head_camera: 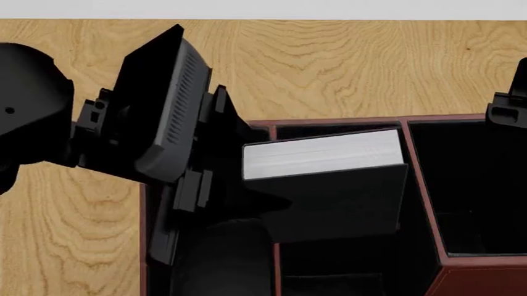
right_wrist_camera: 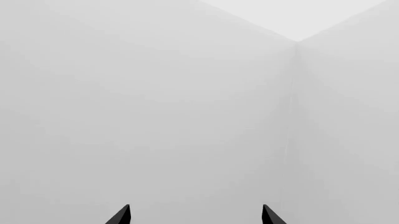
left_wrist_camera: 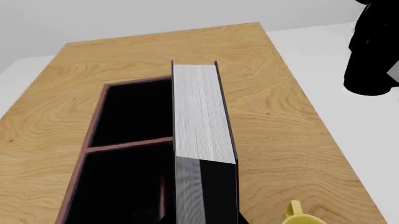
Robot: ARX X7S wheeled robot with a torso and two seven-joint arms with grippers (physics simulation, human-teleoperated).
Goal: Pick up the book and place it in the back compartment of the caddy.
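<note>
The left gripper [head_camera: 234, 185] has its jaws shut tight on the book [head_camera: 325, 154], holding it over the caddy [head_camera: 424, 185]. The right gripper [right_wrist_camera: 195, 215] has its jaws apart, holding nothing.

So the left gripper [head_camera: 234, 179] has the book [head_camera: 329, 179] clamped at one end, pages facing up, hanging right over the maroon caddy [head_camera: 424, 185] on the wood table [head_camera: 346, 68]. Right gripper [head_camera: 510, 105] just peeks in at the edge.
</note>
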